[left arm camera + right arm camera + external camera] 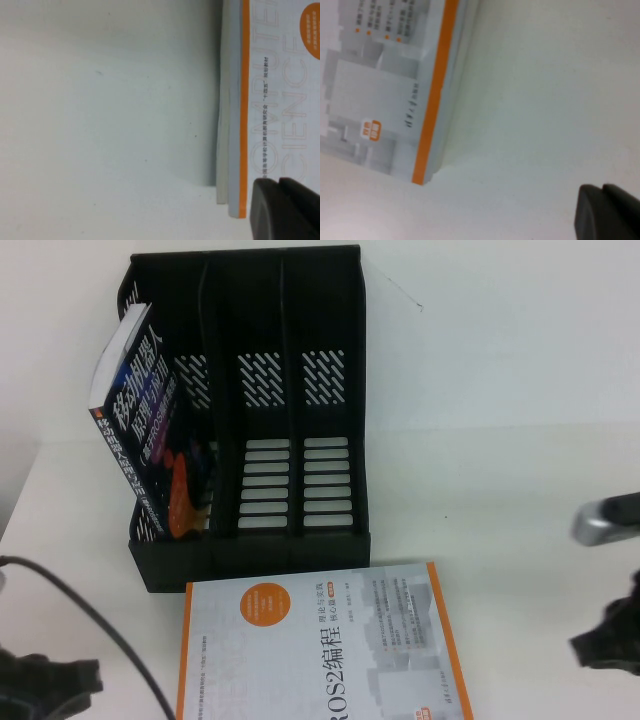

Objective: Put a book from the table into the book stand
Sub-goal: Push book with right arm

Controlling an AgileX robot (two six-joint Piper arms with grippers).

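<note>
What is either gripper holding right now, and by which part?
Nothing: the left gripper and right gripper sit either side of the flat book, gripping nothing.

- A white table (500, 500) is taking up most of the high view, and it is showing bare and pale in the left wrist view (100, 125) and the right wrist view (545, 100).
- A white wall (520, 330) is rising behind the table, carrying a small dark speck (420, 307).
- A black cable (100, 622) is curving across the table's near left corner.
- A dark blue book (140, 430) is leaning tilted in the leftmost compartment of the book stand (330, 550), its top tipping leftward.
</note>
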